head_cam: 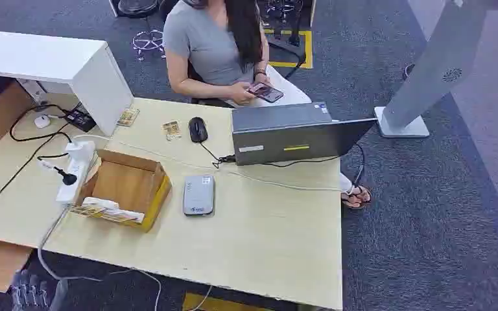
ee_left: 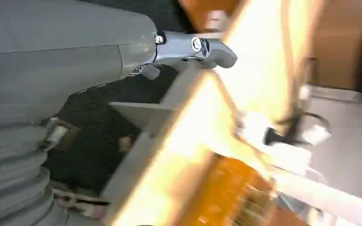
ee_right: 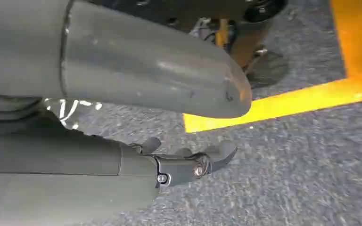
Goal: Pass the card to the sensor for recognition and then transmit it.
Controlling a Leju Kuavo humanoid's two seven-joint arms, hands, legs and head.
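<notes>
The surface (head_cam: 259, 240) is a pale wooden desk. An open cardboard box (head_cam: 127, 186) stands on its left part. Cards (head_cam: 106, 212) lie across the near edge of the box, resting on its rim. The sensor (head_cam: 198, 195), a flat grey unit, lies just right of the box and apart from it.

Further back on the surface lie a black mouse (head_cam: 198, 129), a small card (head_cam: 172, 129) just left of the mouse, and another card (head_cam: 128, 116) near the white cabinet (head_cam: 71, 68). A grey laptop (head_cam: 292, 133) stands open at the far right part of the surface. A white power strip (head_cam: 76, 165) lies left of the box, with a black plug in it and cables trailing off it.

A person (head_cam: 217, 48) sits behind the surface and holds a phone (head_cam: 266, 92) in both hands.

The left hand (head_cam: 34, 291) is low at the near left corner of the surface, below its edge and well apart from the cards. In the left wrist view, the left hand (ee_left: 195, 47) holds nothing and its fingers point outward, spread apart; the picture is blurred.

The right hand (ee_right: 188, 165) hangs over grey carpet (ee_right: 311, 165) near a yellow floor line (ee_right: 287, 101). It holds nothing, and thumb and fingers are apart.
</notes>
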